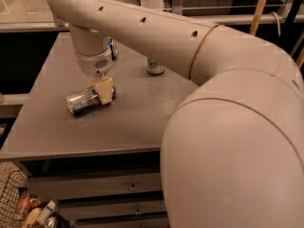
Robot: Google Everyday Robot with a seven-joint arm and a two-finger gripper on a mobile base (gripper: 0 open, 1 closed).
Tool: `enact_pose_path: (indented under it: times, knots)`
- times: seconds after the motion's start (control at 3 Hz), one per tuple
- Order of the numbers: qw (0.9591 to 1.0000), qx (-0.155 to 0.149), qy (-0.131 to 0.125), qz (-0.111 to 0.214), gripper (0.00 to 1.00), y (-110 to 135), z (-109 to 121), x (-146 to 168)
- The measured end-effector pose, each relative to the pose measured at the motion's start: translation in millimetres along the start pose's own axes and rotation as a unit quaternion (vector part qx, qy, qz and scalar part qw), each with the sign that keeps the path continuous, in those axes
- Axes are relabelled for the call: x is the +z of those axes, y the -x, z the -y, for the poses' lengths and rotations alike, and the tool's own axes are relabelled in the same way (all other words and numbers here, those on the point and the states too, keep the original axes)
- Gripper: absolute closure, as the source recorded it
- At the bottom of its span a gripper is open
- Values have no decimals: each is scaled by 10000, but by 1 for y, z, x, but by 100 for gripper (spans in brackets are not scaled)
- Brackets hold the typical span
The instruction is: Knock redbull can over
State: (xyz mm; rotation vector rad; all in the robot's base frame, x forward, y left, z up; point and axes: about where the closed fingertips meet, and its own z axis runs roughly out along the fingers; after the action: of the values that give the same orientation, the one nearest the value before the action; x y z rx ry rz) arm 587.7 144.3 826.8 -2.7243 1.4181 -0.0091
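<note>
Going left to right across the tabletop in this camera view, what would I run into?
Redbull can lying on its side → gripper at that can's right end → standing can, its top hidden behind the arm.
</note>
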Motion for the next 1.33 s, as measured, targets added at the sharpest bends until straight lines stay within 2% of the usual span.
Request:
enact_pose_path:
  times: [0.33, 0.67, 1.0, 1.33]
  knots:
    - [10000, 0, 0, 0, 4, 0, 0, -1]
    - [10000, 0, 0, 0, 0, 0, 0, -1]
    - [10000, 0, -1, 0, 0, 0, 0, -1]
    - [9996, 148, -218, 100, 0, -8, -7, -11]
